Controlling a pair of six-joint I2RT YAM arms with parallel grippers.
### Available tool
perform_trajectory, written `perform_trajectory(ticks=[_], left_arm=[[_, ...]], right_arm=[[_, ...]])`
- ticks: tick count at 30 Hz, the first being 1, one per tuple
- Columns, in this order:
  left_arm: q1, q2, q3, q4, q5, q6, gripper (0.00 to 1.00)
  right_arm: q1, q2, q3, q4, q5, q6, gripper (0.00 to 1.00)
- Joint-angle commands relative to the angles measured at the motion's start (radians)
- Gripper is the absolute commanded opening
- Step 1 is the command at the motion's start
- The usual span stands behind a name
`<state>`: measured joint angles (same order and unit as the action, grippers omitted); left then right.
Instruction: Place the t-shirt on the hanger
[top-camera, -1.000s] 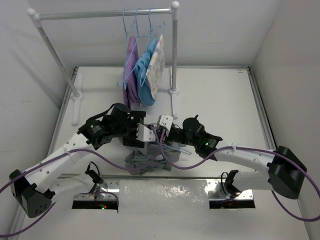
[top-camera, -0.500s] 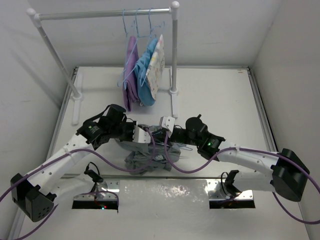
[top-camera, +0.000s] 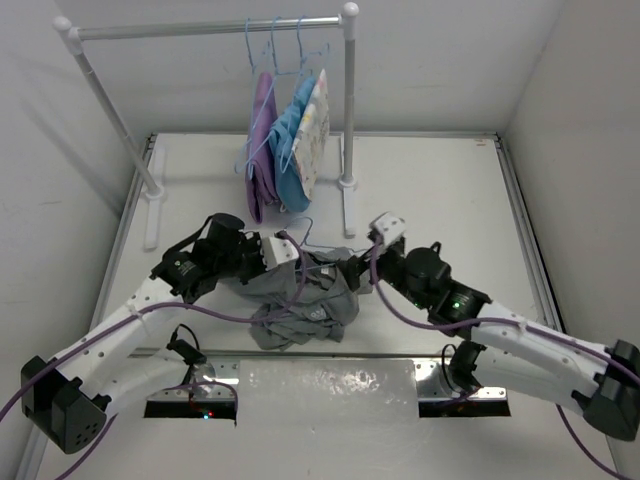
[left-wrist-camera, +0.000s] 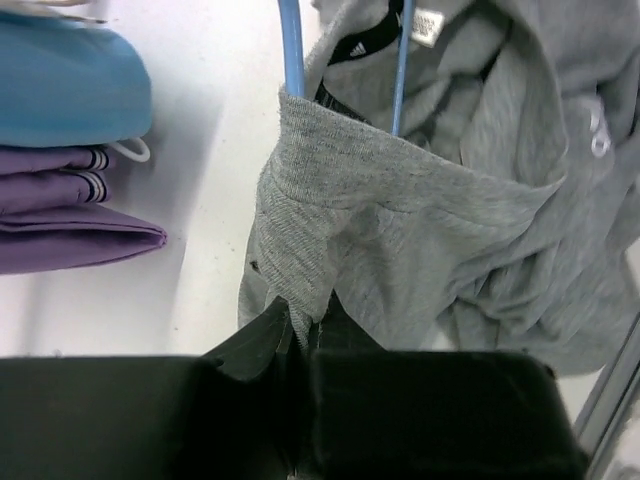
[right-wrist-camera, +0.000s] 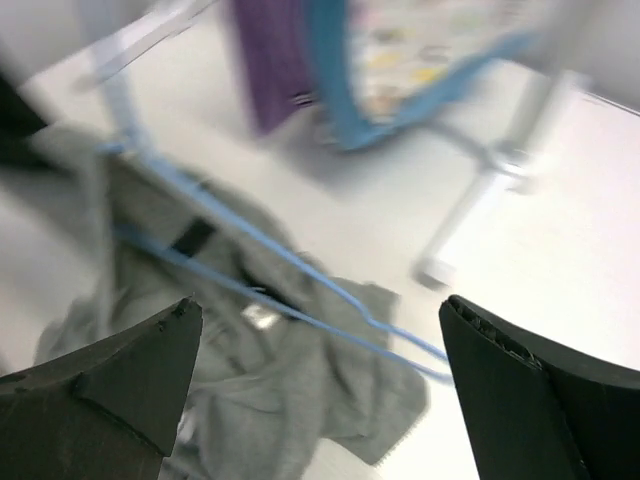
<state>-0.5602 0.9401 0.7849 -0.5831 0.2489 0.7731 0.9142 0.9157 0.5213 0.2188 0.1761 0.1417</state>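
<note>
Mid-table, shirt (top-camera: 305, 298): a grey heap lying between the two arms.
Hanger (left-wrist-camera: 291, 50): its blue rods slip under the shirt's folded edge and run straight away from the left gripper. From the right wrist it slants across, hook end on the left arm's side.
Left gripper (left-wrist-camera: 303, 322): pinched tight on that shirt edge.
Right gripper (right-wrist-camera: 320, 310): fingers wide apart, empty, hovering over the hanger.
Call: the right arm looks nearer the hanger's free end, so it's likely the one to steady the frame.

hanger (left-wrist-camera: 291, 45) partly inside t-shirt (left-wrist-camera: 420, 230), right-wrist view blurred
</note>
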Motion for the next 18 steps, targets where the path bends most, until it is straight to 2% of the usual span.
perform_trajectory(ticks=[1, 3, 4, 5, 7, 11, 14, 18], left_arm=[[0.011, -0.027, 0.053, 0.097, -0.002, -0.152, 0.00], [0.011, -0.020, 0.063, 0.106, 0.003, -0.187, 0.00], [0.011, -0.017, 0.066, 0.101, 0.013, -0.192, 0.00], [0.011, -0.014, 0.071, 0.098, 0.019, -0.199, 0.00], [0.011, -0.009, 0.071, 0.103, 0.026, -0.221, 0.00], [0.013, -0.004, 0.071, 0.112, 0.026, -0.251, 0.00], [0.011, -0.012, 0.057, 0.124, 0.010, -0.256, 0.00], [0.013, -0.012, 0.050, 0.137, 0.007, -0.265, 0.00]], right_arm=[[-0.008, -0.106, -0.041, -0.085, 0.373, 0.194, 0.98], [-0.008, -0.147, -0.096, -0.047, 0.357, 0.251, 0.90], [-0.008, -0.143, -0.119, -0.006, 0.315, 0.268, 0.75], [-0.008, -0.108, -0.160, 0.108, 0.265, 0.275, 0.67], [-0.006, -0.033, -0.165, 0.198, 0.156, 0.327, 0.54], [-0.002, 0.206, -0.133, 0.365, 0.106, 0.407, 0.53], [0.005, 0.287, -0.138, 0.421, 0.128, 0.452, 0.58], [0.014, 0.400, -0.127, 0.436, 0.177, 0.470, 0.56]])
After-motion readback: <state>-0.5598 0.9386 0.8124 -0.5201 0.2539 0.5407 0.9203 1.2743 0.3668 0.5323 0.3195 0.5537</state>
